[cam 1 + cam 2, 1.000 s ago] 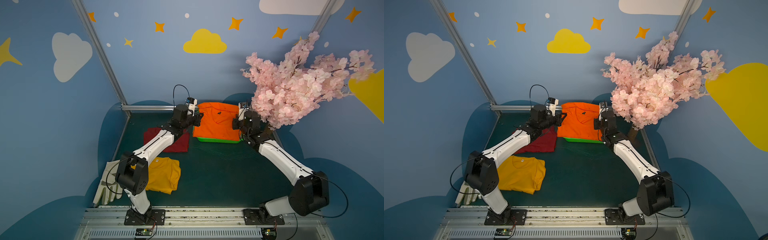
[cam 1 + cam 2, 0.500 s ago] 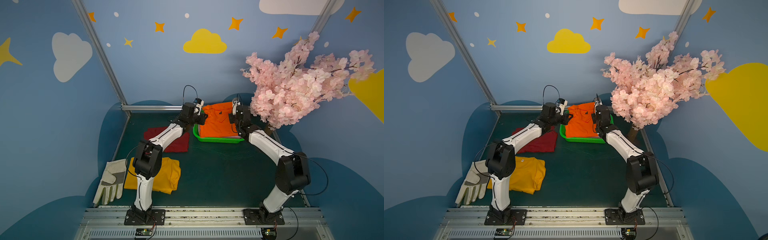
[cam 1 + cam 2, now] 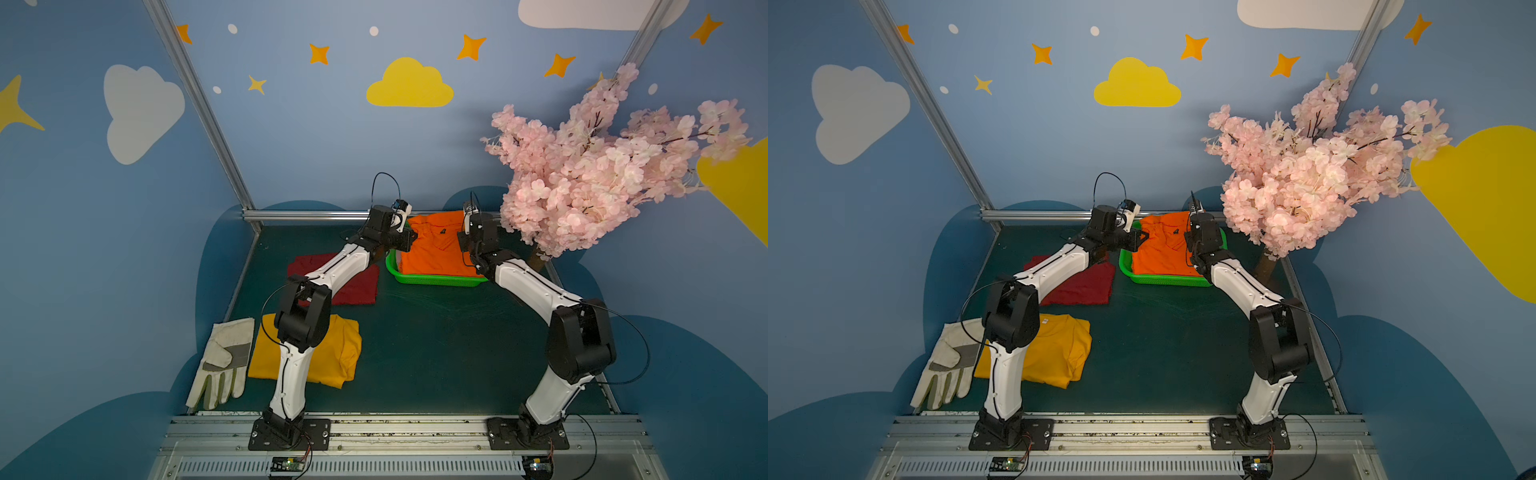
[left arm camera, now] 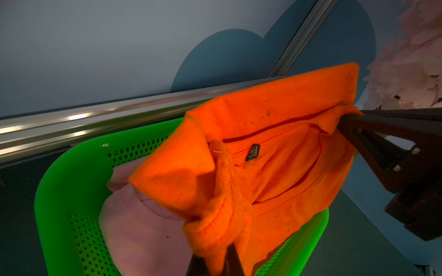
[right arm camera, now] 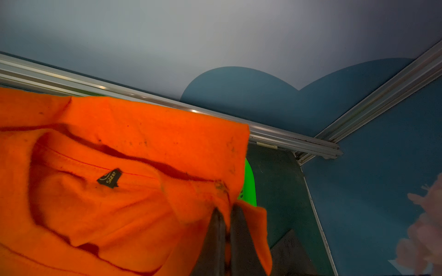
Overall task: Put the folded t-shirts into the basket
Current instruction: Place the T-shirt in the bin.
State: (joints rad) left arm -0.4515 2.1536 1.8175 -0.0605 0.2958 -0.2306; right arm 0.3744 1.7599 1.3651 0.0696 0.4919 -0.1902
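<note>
Looked at the orange t-shirt first. Bright orange, kinda rumpled, collar side up with a little black "size" tag showing in both wrist views. Noticed a few dark specks on the cloth near the collar too. Hung stretched out right over the basket, covering most of it in both top views, near hem down inside by the near rim.

Found the basket at the far edge of the desk, right of the middle, close to the pink blossom tree. Bright green plastic, perforated walls, rounded rim. Spotted the pink t-shirt already lying inside it, under the orange one, seen best from the left wrist camera.

Saw the left end effector pinched tight on a bunched-up fold at the shirt's left side, dark fingers close together with cloth squeezed between. Saw the right end effector clamped the same way on the opposite side, near the collar seam, fingers together on orange cloth.

Left out on the desk: the dark red t-shirt, flat just left of the basket and partly under the left arm; the mustard yellow t-shirt, folded, toward the front left corner; the whitish work glove just beside that, by the left edge.
</note>
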